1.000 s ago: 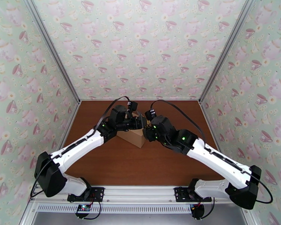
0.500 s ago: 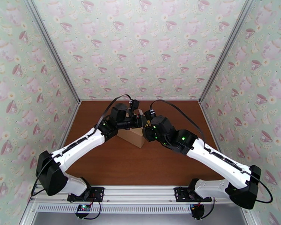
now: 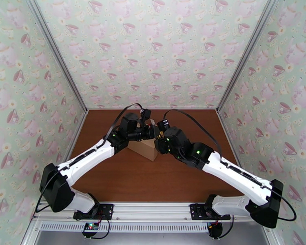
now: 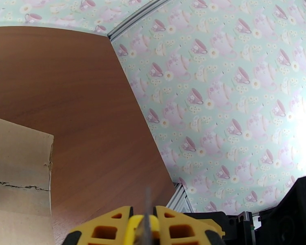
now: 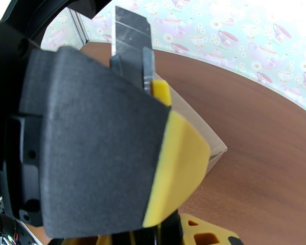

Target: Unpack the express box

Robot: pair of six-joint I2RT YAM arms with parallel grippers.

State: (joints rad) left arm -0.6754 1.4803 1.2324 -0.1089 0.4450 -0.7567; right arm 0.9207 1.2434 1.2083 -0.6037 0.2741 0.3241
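I count one small plain brown cardboard carton (image 3: 147, 151), standing on the one brown wood-grain worktop (image 3: 153, 180). There is one yellow utility knife (image 5: 160, 91), and it carries one segmented steel blade (image 5: 130, 37). Two white-and-black robot arms reach in over the worktop: one left arm (image 3: 87, 158) and one right arm (image 3: 234, 176). Two black mounting plates sit at the near rail, one under the left base (image 3: 94, 211) and one under the right base (image 3: 202, 210). Three teacup-patterned walls close in my view: left (image 3: 30, 99), back (image 3: 153, 50) and right (image 3: 283, 99).
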